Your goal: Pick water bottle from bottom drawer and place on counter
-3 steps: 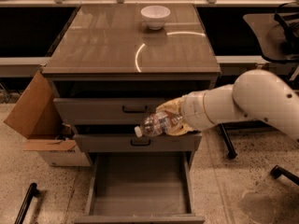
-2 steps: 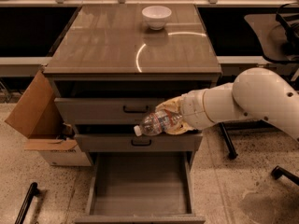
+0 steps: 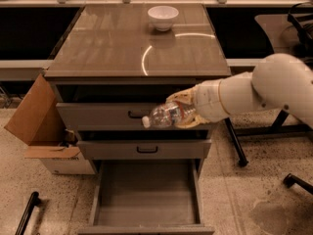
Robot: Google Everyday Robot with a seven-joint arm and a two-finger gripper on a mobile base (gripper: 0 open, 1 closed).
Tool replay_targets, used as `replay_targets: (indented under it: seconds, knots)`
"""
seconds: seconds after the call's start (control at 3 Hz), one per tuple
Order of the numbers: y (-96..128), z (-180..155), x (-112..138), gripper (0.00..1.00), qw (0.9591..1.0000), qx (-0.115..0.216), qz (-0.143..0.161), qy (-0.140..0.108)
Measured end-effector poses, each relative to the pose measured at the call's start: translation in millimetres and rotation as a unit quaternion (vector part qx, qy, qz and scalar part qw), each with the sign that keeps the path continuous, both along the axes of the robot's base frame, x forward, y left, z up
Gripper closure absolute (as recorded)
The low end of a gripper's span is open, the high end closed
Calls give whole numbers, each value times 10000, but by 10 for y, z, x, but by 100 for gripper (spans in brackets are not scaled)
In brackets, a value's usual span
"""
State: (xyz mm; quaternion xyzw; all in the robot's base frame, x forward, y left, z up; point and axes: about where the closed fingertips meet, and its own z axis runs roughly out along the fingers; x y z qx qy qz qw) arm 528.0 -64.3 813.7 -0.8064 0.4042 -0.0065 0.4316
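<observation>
My gripper is shut on the water bottle, a small clear crinkled bottle held on its side with its white cap pointing left. It hangs in front of the top drawer, below the front edge of the counter and well above the bottom drawer. The bottom drawer is pulled open and its flat floor is bare. My white arm reaches in from the right.
A white bowl stands at the back of the counter. The two upper drawers with black handles are a little ajar. An open cardboard box sits left of the cabinet. Chair legs stand to the right.
The gripper and bottle have risen slightly in front of the top drawer; nothing else has moved.
</observation>
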Motion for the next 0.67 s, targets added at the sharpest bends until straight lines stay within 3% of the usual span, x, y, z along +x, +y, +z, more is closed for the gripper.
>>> replay_targets:
  seconds: [0.67]
  knots:
    - [-213, 856, 729, 100, 9974, 245, -618, 274]
